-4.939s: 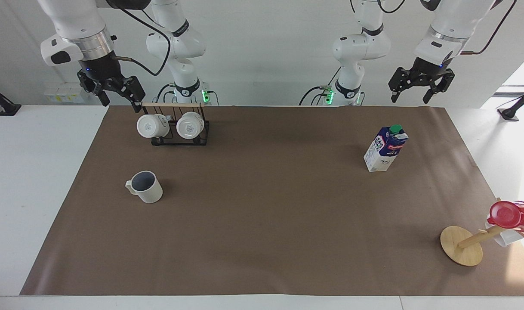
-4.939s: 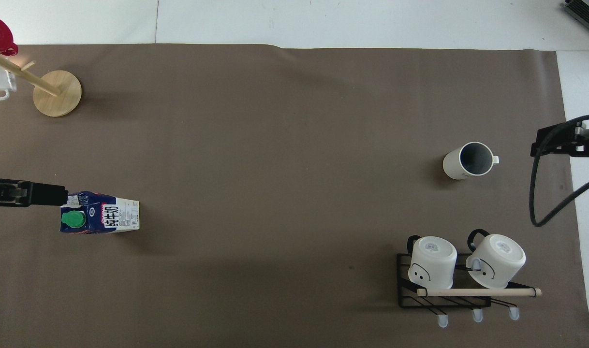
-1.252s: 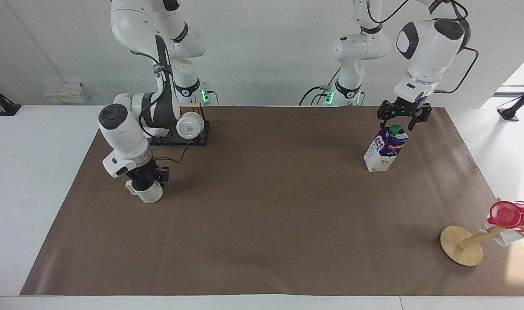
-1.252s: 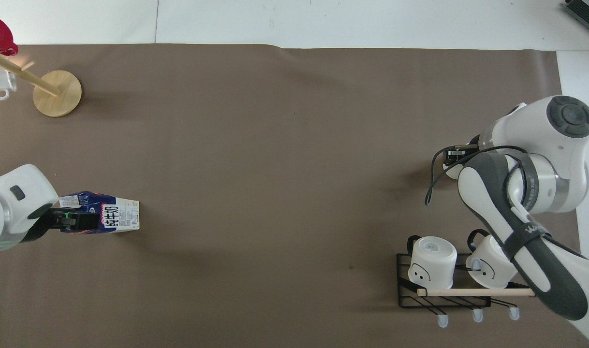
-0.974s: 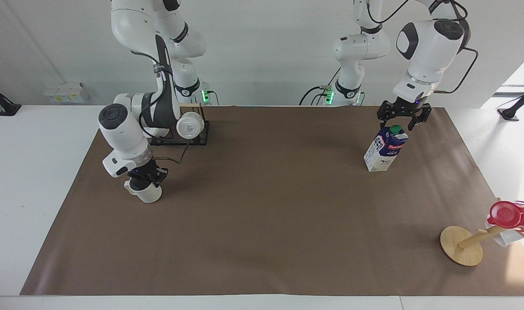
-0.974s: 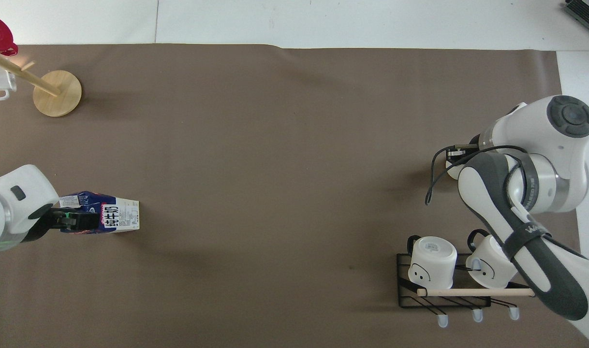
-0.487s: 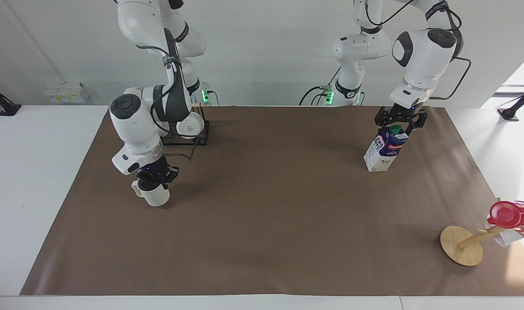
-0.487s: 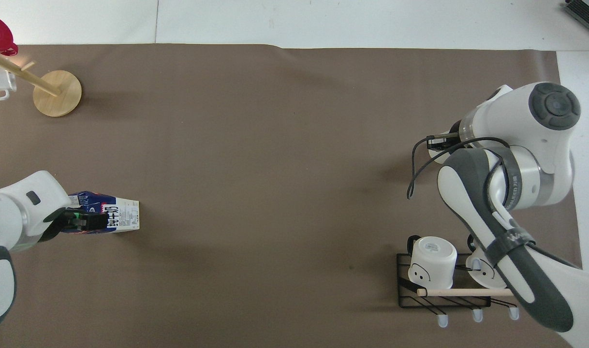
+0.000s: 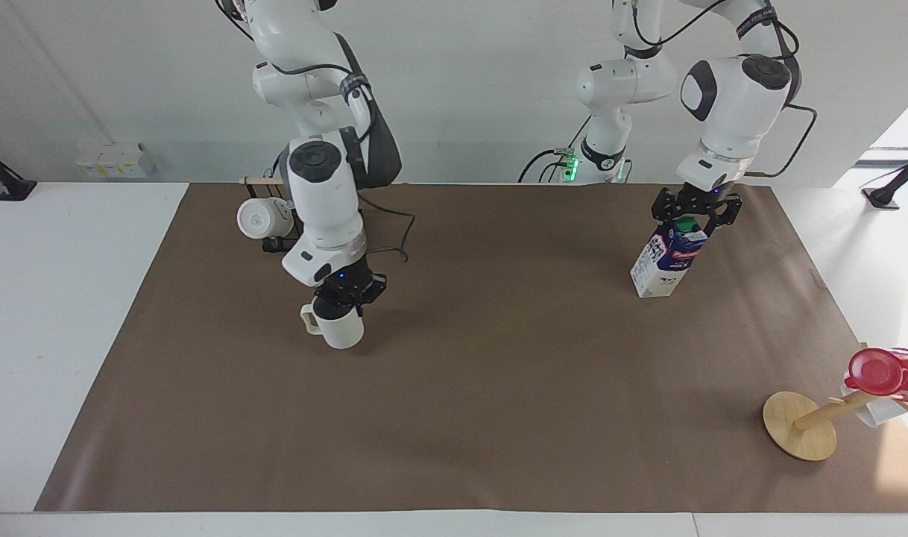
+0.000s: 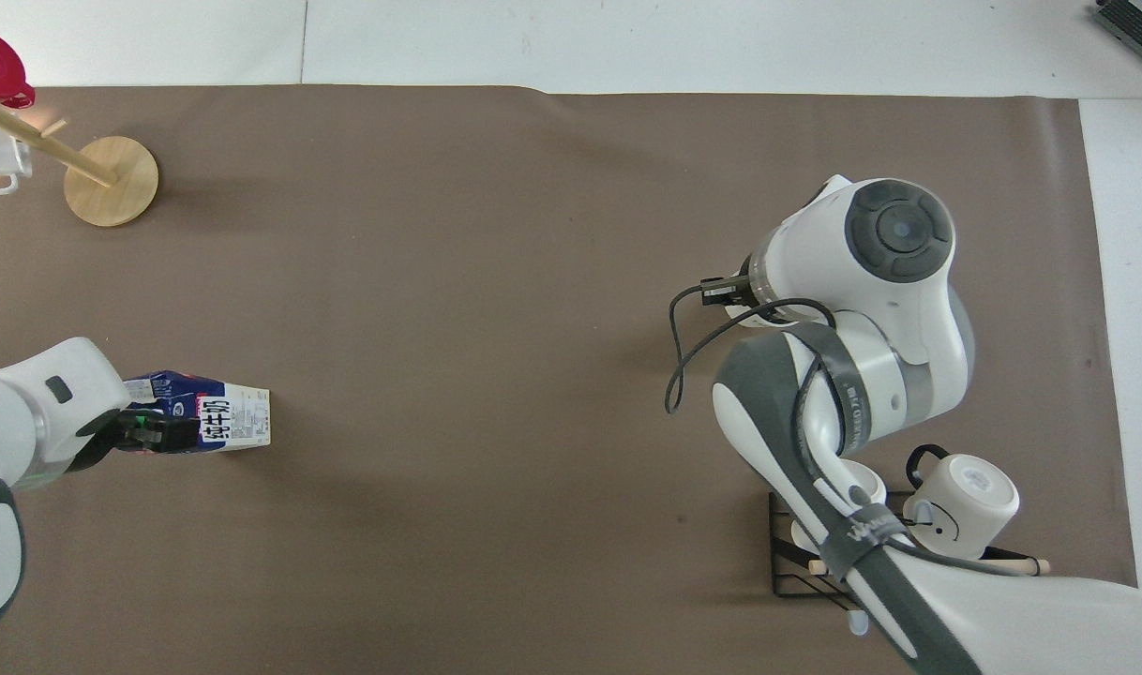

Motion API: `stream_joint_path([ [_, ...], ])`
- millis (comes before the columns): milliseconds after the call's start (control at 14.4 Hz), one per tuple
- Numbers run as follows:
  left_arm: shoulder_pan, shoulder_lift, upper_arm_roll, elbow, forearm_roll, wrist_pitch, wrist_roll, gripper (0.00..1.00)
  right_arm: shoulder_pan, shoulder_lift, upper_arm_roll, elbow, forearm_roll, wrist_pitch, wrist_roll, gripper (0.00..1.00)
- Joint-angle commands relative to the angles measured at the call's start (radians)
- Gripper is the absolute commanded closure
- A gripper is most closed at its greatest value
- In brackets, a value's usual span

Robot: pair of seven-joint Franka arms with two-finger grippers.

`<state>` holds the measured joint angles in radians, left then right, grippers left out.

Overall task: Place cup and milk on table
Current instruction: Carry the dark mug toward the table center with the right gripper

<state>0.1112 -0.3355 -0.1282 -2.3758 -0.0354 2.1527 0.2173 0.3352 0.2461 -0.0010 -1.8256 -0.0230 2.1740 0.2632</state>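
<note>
- I see my left arm folded down over the milk (image 9: 669, 257), wrist pointing straight down; the left gripper (image 9: 693, 216) sits at the carton's top with its fingers spread either side of the green cap, not yet pinched on it.
- The milk stands upright on the brown mat (image 9: 499, 388) toward the left arm's end of the table (image 9: 66, 313).
- My right arm reaches out with its forearm vertical; the right gripper (image 9: 344, 300) is pinching the rim of the cup (image 9: 338, 328), handle pointing toward the right arm's end.
- The cup hangs just over the mat; whether its base touches I cannot tell. It is farther from the robots than the black rack (image 10: 909, 562), where a white mug (image 10: 967, 503) hangs.
- Farthest out, the wooden stand (image 9: 801, 426) carries a red cup (image 9: 877, 372).
</note>
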Motion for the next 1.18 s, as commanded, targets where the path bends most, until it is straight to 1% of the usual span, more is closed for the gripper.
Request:
stream_joint_path([
  [0, 0.019, -0.007, -0.007, -0.014, -0.001, 0.032, 0.031, 0.24, 0.071, 0.009, 0.001, 0.031, 0.015, -0.039, 0.085, 1.00],
  [70, 0.019, -0.005, -0.007, -0.013, -0.001, 0.032, 0.031, 0.25, 0.106, 0.009, 0.004, 0.029, 0.015, -0.043, 0.137, 1.00],
  [139, 0.019, -0.005, -0.007, -0.013, -0.001, 0.032, 0.031, 0.27, 0.141, 0.010, 0.004, 0.029, 0.015, -0.043, 0.181, 1.00],
  [278, 0.018, -0.005, -0.007, -0.011, -0.001, 0.030, 0.030, 0.39, 0.195, 0.045, 0.016, 0.032, 0.014, -0.043, 0.205, 1.00],
  [417, 0.016, -0.002, -0.007, -0.008, -0.001, 0.029, 0.030, 0.47, 0.246, 0.091, 0.019, 0.090, 0.012, -0.042, 0.266, 1.00],
  [487, 0.015, -0.002, -0.008, -0.005, -0.001, 0.027, 0.028, 0.49, 0.264, 0.110, 0.021, 0.097, 0.006, -0.040, 0.302, 1.00],
  [626, 0.007, -0.002, -0.008, 0.026, -0.001, 0.004, 0.025, 0.50, 0.315, 0.148, 0.022, 0.126, 0.011, -0.026, 0.352, 1.00],
  [696, 0.005, 0.000, -0.008, 0.052, -0.003, -0.026, 0.022, 0.51, 0.338, 0.174, 0.022, 0.158, 0.011, -0.025, 0.372, 1.00],
  [835, 0.004, 0.007, -0.010, 0.101, -0.006, -0.080, 0.014, 0.52, 0.353, 0.232, 0.022, 0.253, 0.014, -0.045, 0.389, 1.00],
  [974, 0.002, 0.007, -0.016, 0.133, -0.014, -0.120, -0.002, 0.52, 0.379, 0.240, 0.022, 0.267, 0.018, -0.045, 0.425, 1.00],
  [1113, -0.024, 0.007, -0.019, 0.180, -0.014, -0.166, -0.050, 0.53, 0.381, 0.237, 0.022, 0.267, 0.060, -0.043, 0.432, 1.00],
])
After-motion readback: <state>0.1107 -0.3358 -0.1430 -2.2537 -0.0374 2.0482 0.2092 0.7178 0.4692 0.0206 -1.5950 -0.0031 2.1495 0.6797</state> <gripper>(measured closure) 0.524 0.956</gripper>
